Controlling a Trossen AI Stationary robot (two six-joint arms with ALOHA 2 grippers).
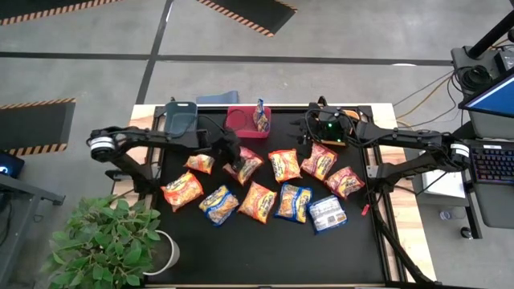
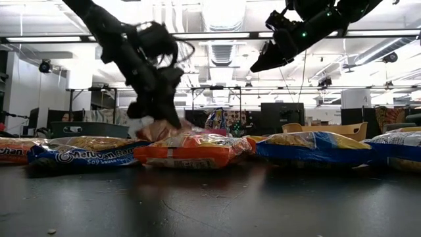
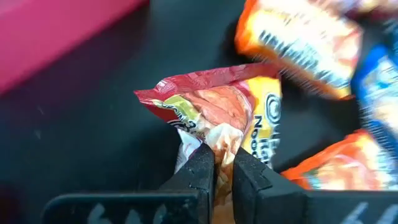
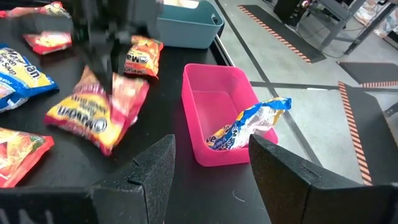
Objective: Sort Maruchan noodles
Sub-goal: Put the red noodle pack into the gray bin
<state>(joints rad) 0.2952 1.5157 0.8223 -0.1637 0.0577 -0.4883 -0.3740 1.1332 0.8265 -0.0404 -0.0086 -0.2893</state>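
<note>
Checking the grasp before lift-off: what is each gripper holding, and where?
The left gripper pinches the red noodle packet by its middle. The right gripper holds nothing.

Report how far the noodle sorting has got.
Done: one blue-and-yellow packet sits in the pink bin. In hand: the left claw has pinched shut on the middle of a red packet on the table. The right claw hangs open above the table near the pink bin. Left: about ten packets lie loose; the grey bin looks empty.
</note>
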